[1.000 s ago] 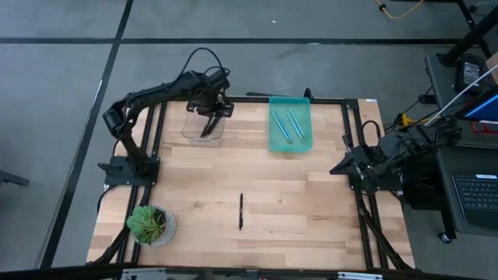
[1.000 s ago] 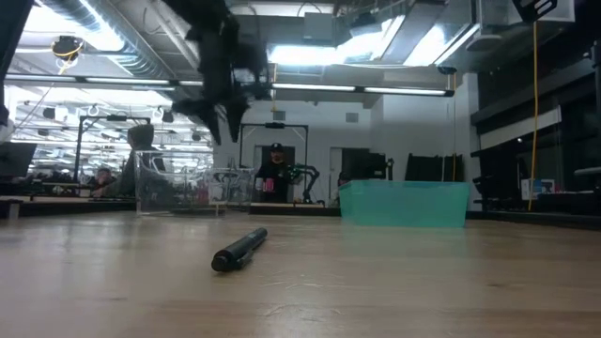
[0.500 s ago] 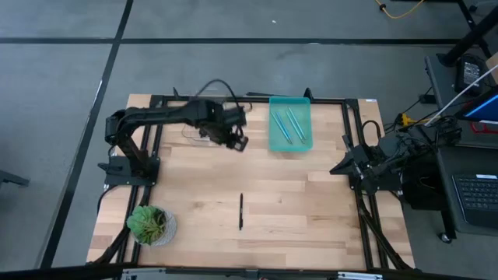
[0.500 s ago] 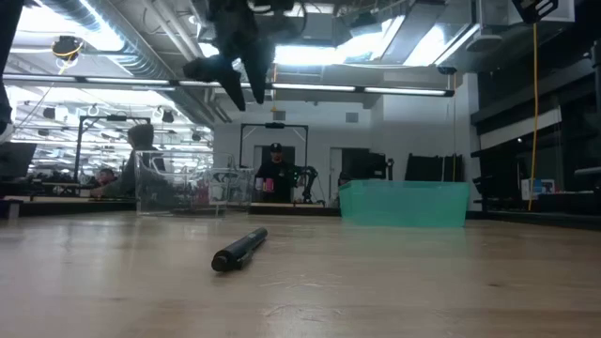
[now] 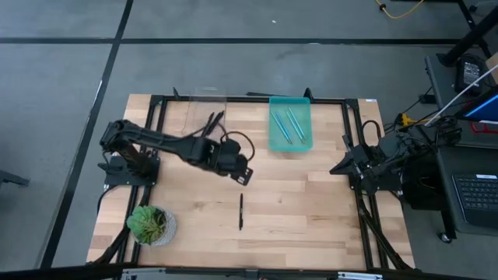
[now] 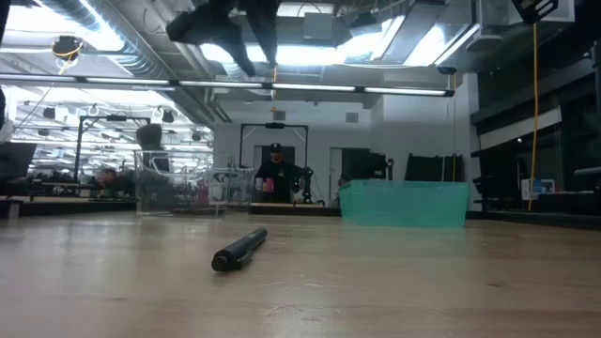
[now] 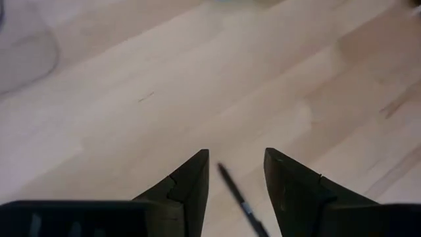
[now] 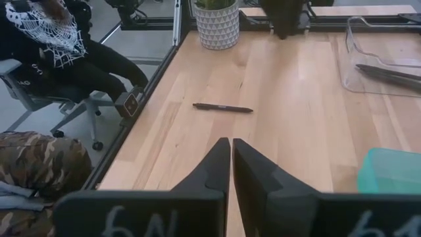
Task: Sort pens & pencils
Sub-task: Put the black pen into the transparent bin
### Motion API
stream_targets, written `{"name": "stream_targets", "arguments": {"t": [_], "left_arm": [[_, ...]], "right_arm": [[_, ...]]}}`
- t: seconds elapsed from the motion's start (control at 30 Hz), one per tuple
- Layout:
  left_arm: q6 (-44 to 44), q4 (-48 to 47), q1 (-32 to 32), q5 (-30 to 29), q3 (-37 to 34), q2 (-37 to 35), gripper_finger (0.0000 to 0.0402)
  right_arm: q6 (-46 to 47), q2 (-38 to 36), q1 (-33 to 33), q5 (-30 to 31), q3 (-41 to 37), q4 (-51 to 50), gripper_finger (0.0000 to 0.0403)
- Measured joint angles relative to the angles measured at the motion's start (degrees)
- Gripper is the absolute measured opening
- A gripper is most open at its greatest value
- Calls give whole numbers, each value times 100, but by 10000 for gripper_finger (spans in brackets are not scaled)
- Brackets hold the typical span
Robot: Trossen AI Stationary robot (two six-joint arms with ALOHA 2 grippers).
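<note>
One black stick [image 5: 240, 211] lies alone on the wooden table near its middle; it also shows in the low view [image 6: 239, 249]. My left gripper [image 5: 246, 177] hangs open above the table just on the far side of that stick, which appears between its fingers in the left wrist view [image 7: 240, 205]. A clear tray [image 5: 204, 128] at the far left holds black sticks [image 5: 212, 122]. A teal tray [image 5: 289, 124] at the far middle holds light blue sticks [image 5: 288, 124]. My right gripper [image 8: 231, 143] waits shut at the table's right edge.
A potted plant [image 5: 150, 225] stands at the near left corner. A black frame [image 5: 156, 140] borders the table's left, far and right sides. In the right wrist view a seated person [image 8: 59, 46] shows beyond the table's edge. Bare wood [image 5: 311, 210] surrounds the lone stick.
My left gripper has swung from over the clear tray at the far left toward the table's middle and nearer edge, ending high above the table on the far side of the lone black stick. Its wrist has rolled on the way. Its fingers stay open.
</note>
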Motion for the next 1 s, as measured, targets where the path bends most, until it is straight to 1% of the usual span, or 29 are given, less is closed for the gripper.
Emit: {"name": "stream_targets", "arguments": {"t": [0.2,0.27,0.43,0.63,0.77,0.87,1.0], "left_arm": [[-97,371,-530,-995,-2,2,139],[-255,456,-623,-1136,0,65,139],[-612,619,-763,-1168,-4,446,139],[-638,1166,-796,-827,-4,1059,139],[-643,1461,-797,-293,-4,1438,139],[-669,1470,-838,224,-4,1696,139],[-1099,1450,-920,741,-7,1974,139]], "right_arm": [[192,2,-2,135,-1,41,21],[150,0,0,135,1,39,21],[125,2,0,135,1,33,21],[120,0,-1,137,-1,-3,21],[112,2,0,136,-1,-17,21],[102,0,0,137,-1,-16,21],[101,0,0,137,0,-16,21]]}}
